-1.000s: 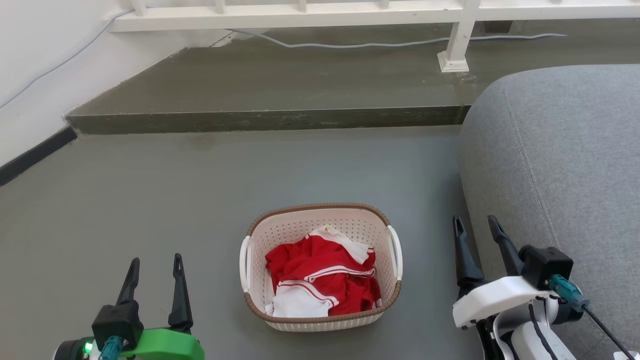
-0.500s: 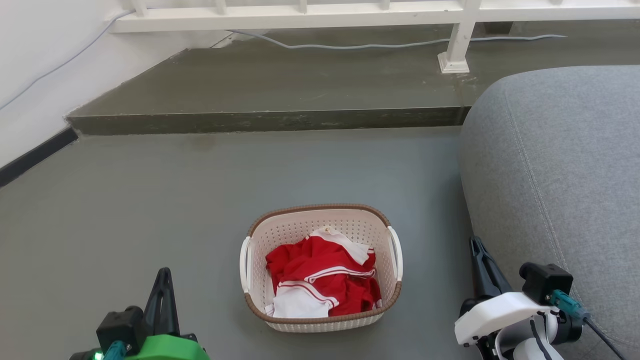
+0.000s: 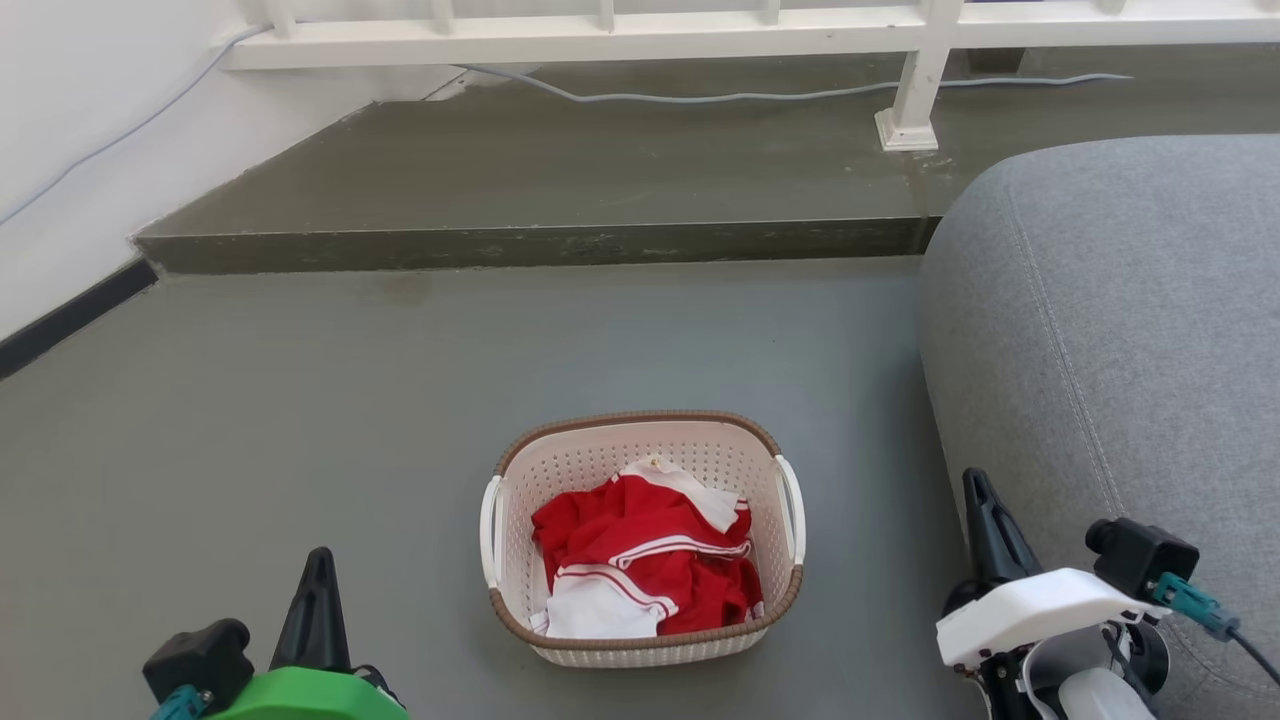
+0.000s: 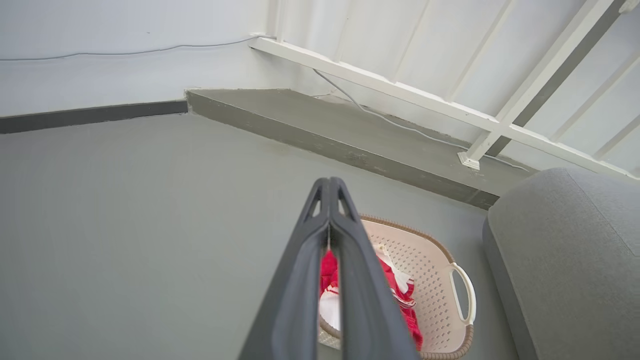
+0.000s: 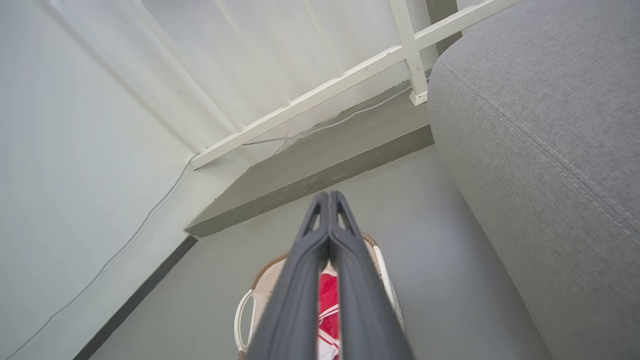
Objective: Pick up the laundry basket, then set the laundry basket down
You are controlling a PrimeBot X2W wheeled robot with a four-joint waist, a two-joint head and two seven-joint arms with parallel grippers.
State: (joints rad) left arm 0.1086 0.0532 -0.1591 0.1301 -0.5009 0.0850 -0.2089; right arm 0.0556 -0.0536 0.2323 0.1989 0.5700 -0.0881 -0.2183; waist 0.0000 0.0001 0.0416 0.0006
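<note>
Left pincer (image 4: 329, 192) and right pincer (image 5: 329, 200) pressed together; laundry basket (image 3: 610, 462), lower centre, looks light, stiff: take side handles (image 3: 489, 530).

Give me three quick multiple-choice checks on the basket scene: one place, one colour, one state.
1. The basket stands: A on the raised step; B on a chair; C on the floor beside the sofa.
2. The clothes in it are: A red and white; B blue; C black.
3. The left claw is: A wide open; B shut, empty; C clamped on a handle.
Answers: C, it sits on grey floor; A, red cloth, white trim; B, closed tight, holding nothing.
</note>
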